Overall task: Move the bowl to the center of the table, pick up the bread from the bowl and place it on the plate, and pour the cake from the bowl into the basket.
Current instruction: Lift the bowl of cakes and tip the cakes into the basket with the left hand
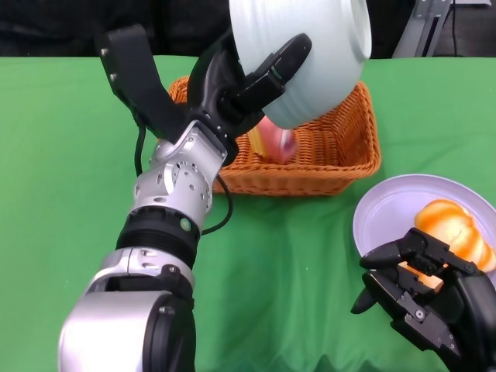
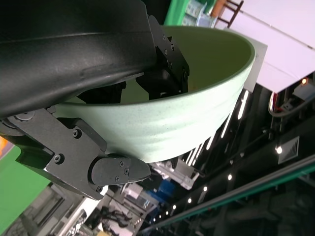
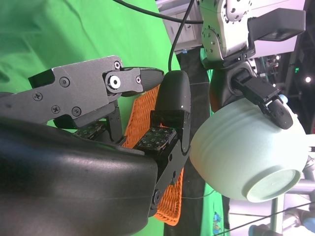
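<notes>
- Head view: left hand grips the pale green bowl by its rim, fingers outside and inside the wall, bowl raised and tipped over the orange wicker basket. A pink and yellow cake lies in the basket under the bowl. Bread sits on the lilac plate, to the right of the basket on the green table. Right hand hovers at the plate's near edge, fingers closed, holding nothing.
- Right wrist view: right hand's fingers closed, empty. Beyond them the bowl shows its base, held by the left hand above the basket.
- Left wrist view: left hand's fingers clamp the bowl's wall; the visible interior is bare.
</notes>
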Motion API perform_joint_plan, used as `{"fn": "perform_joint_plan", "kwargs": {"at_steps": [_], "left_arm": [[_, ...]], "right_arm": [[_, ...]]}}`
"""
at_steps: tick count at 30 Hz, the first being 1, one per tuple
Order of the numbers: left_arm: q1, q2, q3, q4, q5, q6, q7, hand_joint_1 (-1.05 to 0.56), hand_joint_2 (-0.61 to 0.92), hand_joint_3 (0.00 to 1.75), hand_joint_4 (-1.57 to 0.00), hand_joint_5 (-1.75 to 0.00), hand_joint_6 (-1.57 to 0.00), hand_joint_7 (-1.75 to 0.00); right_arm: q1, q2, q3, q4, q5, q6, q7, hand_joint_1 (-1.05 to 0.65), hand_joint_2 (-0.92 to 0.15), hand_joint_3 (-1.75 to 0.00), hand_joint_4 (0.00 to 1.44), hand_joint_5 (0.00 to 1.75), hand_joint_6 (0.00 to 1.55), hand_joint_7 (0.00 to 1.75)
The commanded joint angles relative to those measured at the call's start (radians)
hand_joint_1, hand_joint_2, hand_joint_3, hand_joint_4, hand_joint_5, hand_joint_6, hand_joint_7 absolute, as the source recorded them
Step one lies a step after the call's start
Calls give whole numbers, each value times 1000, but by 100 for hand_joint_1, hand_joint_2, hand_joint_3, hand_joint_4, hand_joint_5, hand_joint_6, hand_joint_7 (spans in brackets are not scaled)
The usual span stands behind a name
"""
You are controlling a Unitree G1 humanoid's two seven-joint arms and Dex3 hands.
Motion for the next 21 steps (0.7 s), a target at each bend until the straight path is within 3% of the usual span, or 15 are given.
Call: {"fn": "perform_joint_plan", "kwargs": {"at_steps": [1, 7, 12, 21], "left_arm": [[-44, 12, 8, 10, -9, 6, -28, -7, 85, 74, -70, -153, -79, -121], [-63, 19, 47, 36, -47, 71, -40, -9, 88, 66, -74, -150, -83, -116], [-72, 20, 82, 39, -87, 136, -32, -18, 92, 60, -69, -158, -73, -126], [-83, 24, 127, 34, -132, 213, -29, -19, 92, 58, -67, -161, -67, -138]], "right_arm": [[4, -1, 0, 23, 4, -39, 8, -28, -92, -21, 69, 140, 69, 106], [2, 0, 1, 33, 10, -49, 13, -27, -92, -21, 69, 141, 69, 106], [2, 0, 2, 31, 2, -50, 10, -26, -92, -22, 68, 142, 69, 105], [1, -1, 1, 38, 1, -51, 8, -26, -92, -21, 68, 142, 69, 105]]}}
